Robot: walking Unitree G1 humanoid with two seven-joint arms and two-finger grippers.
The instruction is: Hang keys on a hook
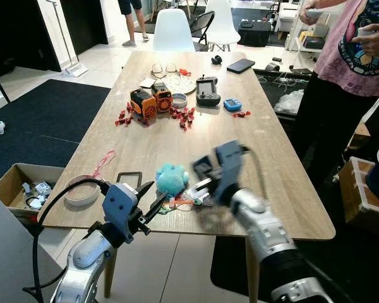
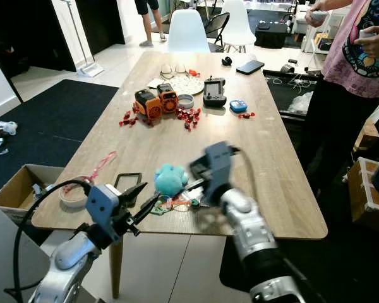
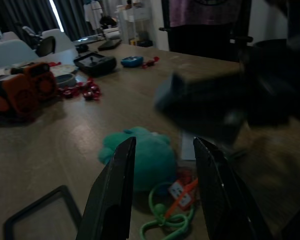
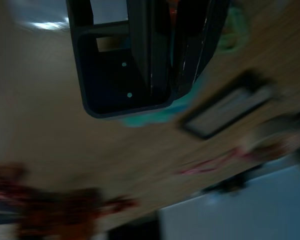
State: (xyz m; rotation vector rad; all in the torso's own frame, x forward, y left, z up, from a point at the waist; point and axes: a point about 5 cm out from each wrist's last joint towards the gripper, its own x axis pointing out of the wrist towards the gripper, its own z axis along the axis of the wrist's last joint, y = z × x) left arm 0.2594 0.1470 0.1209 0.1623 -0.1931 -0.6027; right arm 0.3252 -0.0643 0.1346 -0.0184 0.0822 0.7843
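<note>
Left eye view showed the keys (image 1: 188, 202) lying on the wooden table (image 1: 271, 158) near its front edge, just beside a teal plush toy (image 1: 171, 178), with an orange tag and a green cord attached. The left gripper (image 1: 153, 200) hovered at the table's edge with its fingers spread apart, aimed at the bunch, probably lining up a pick. The right gripper (image 1: 199, 183) was over the keys, motion-blurred; whether its fingers were parted or closed could not be told. No hook could be made out.

Keys (image 2: 177, 203) — orange tag, green cord — lie flat at table's (image 2: 265, 158) near edge, beside teal plush (image 2: 170, 179).
</note>
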